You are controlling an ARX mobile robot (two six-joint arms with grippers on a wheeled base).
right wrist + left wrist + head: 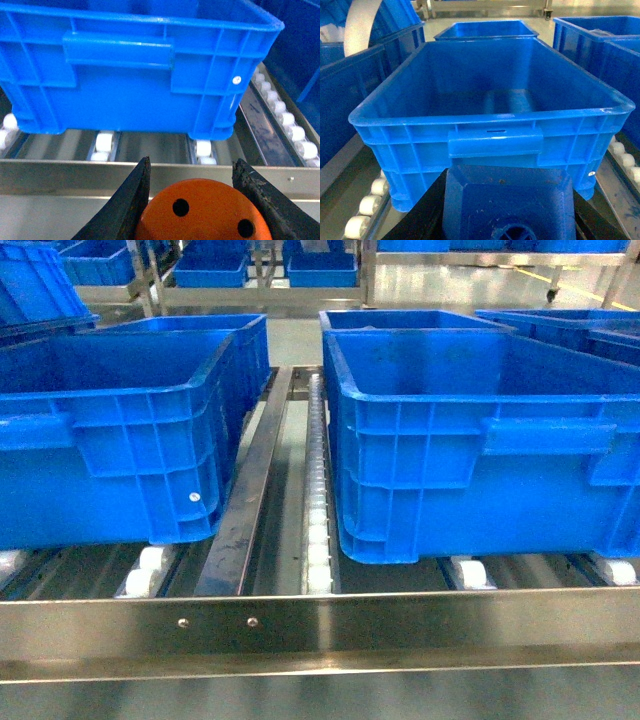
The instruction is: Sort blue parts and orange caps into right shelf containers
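1. Orange cap (202,212) clamped between dark fingers (127,200) of the right gripper (192,202), flat holed top facing the camera, low in the right wrist view.
2. Blue part (507,205) pinched in the left gripper (507,220), black jaw edges pressed to both its sides, at the bottom of the left wrist view.
3. Steel front rail (320,625) just beyond, white rollers (318,540) behind it.
4. Left crate (110,430) and right crate (480,440) side by side on the rollers, apart, a metal divider (250,500) between.
5. More blue crates (210,270) on racks far behind.
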